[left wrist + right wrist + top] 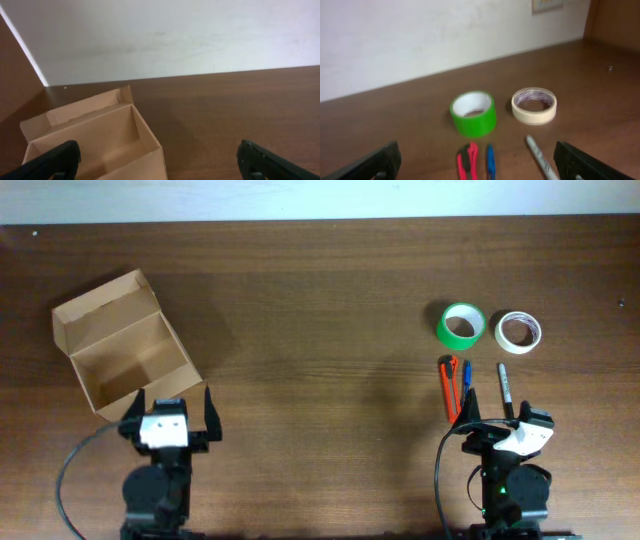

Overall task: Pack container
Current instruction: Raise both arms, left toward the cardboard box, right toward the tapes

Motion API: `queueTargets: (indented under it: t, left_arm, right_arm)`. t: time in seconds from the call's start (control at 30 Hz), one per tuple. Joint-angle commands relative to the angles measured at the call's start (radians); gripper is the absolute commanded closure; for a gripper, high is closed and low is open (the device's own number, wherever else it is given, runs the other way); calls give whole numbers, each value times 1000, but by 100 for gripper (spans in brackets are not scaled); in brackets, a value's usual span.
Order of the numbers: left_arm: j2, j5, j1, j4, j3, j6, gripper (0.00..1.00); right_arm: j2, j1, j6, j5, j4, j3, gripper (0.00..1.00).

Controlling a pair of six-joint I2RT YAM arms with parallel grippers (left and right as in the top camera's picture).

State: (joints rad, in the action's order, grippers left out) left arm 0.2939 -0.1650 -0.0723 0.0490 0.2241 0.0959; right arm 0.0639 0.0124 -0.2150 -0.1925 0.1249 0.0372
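Observation:
The container (125,350) is an open tan cardboard box with its flap lid folded back, at the left of the table; it looks empty and also shows in the left wrist view (95,140). My left gripper (170,415) is open and empty just in front of the box. A green tape roll (461,326), a cream tape roll (518,332), a red cutter (449,385), a blue pen (466,378) and a grey marker (505,388) lie at the right. My right gripper (500,420) is open and empty just in front of them.
The table's far edge meets a white wall (320,198). In the right wrist view the green roll (473,113), cream roll (534,105), cutter (467,161), pen (490,161) and marker (541,159) lie ahead of the fingers.

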Motion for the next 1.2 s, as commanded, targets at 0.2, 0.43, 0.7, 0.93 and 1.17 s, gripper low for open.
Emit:
queueTargets:
  t: [0.2, 0.43, 0.7, 0.93, 1.17]
  left_arm:
    - [472, -34, 18, 71, 374, -12, 0]
    - [761, -34, 75, 197, 708, 11, 0]
    - [919, -34, 83, 327, 946, 56, 0]
    - [936, -26, 81, 420, 949, 55, 0]
    - [950, 11, 82, 428, 949, 28, 15]
  right_arm:
    - [256, -8, -45, -3, 266, 264, 1]
    - [587, -8, -44, -30, 533, 655, 1]
    - [876, -8, -23, -40, 799, 1107, 1]
    - [944, -8, -23, 17, 878, 1194, 1]
    - [959, -7, -8, 109, 890, 1194, 1]
